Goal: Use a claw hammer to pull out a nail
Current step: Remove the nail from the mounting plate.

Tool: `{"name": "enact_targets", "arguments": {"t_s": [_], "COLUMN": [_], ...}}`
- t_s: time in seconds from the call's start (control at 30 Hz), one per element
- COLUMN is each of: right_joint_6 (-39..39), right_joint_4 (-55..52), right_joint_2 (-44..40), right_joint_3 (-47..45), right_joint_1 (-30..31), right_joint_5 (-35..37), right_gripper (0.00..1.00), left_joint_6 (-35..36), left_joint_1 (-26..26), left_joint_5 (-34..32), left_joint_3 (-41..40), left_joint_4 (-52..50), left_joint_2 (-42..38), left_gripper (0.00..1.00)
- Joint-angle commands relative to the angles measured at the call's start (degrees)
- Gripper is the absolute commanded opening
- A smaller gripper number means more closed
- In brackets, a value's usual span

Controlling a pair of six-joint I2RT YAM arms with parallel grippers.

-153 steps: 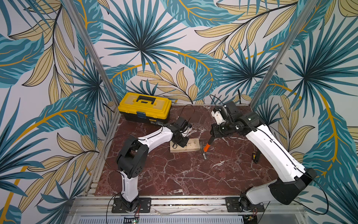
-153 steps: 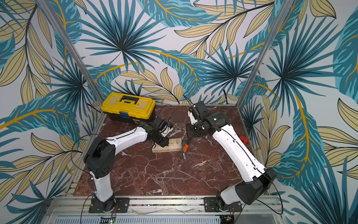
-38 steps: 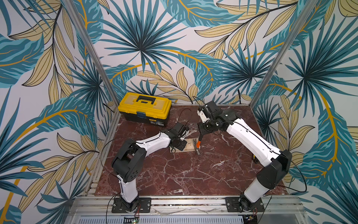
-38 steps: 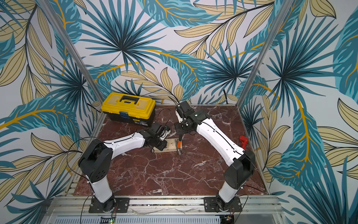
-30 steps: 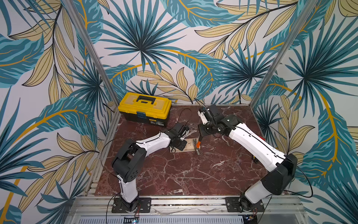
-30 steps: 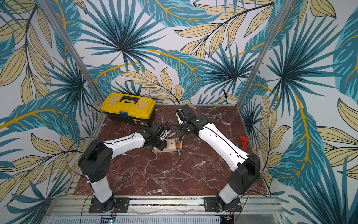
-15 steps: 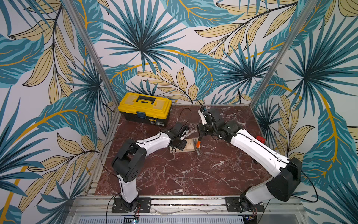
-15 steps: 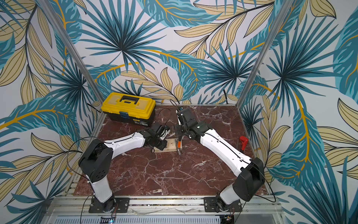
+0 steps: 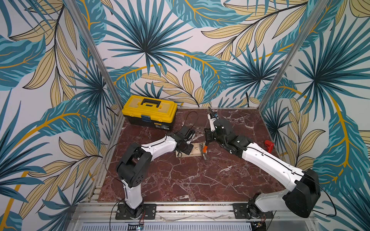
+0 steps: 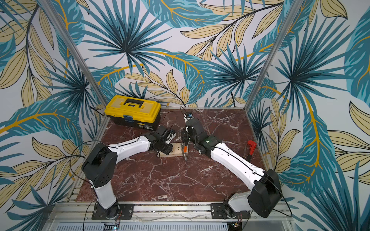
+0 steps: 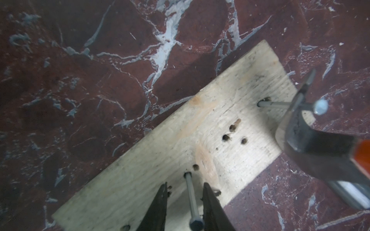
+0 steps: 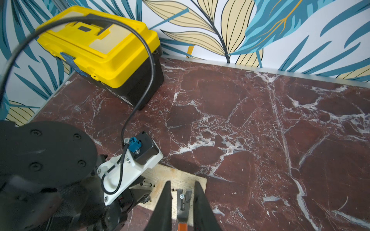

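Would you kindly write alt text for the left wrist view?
The claw hammer hooks its forked claw around a nail below the head, at one end of a wooden board on red marble. A second nail stands inside the open left pincer.

Yellow toolbox [image 9: 149, 110], red-veined marble table [image 9: 180, 180]

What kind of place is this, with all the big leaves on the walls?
Likely a robot practice booth set up like a tiny workshop: two white robot arms bolted at a marble table, a yellow toolbox, and a wooden board with nails.
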Motion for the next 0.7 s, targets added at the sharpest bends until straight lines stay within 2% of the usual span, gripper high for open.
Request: {"name": "enact_targets", "arguments": {"t_s": [0.0,0.23,0.67], "right_joint_6": [0.7,2.4,2.1], "right_joint_4": [-2.8,1.6,7.3], "right_joint_2": [1.7,-2.3,-3.0], "right_joint_3": [-6.3,-13.5,-18.8], "right_joint_1": [1.0,1.9,4.6], "right_joint_5": [0.5,1.7,5.4], "right_gripper": [0.00,0.00,0.00], "left_joint_6": [-1.0,-1.3,-2.2], "left_joint_1": [-0.1,-0.1,-0.1], "left_joint_5": [0.1,0.3,-0.8], "left_joint_3": [-2.1,-2.1,-1.6], "left_joint_4": [-5.9,-6.2,-8.1], "left_joint_2": [4.9,5.3,7.1], "left_gripper": [0.31,0.30,0.28]}}
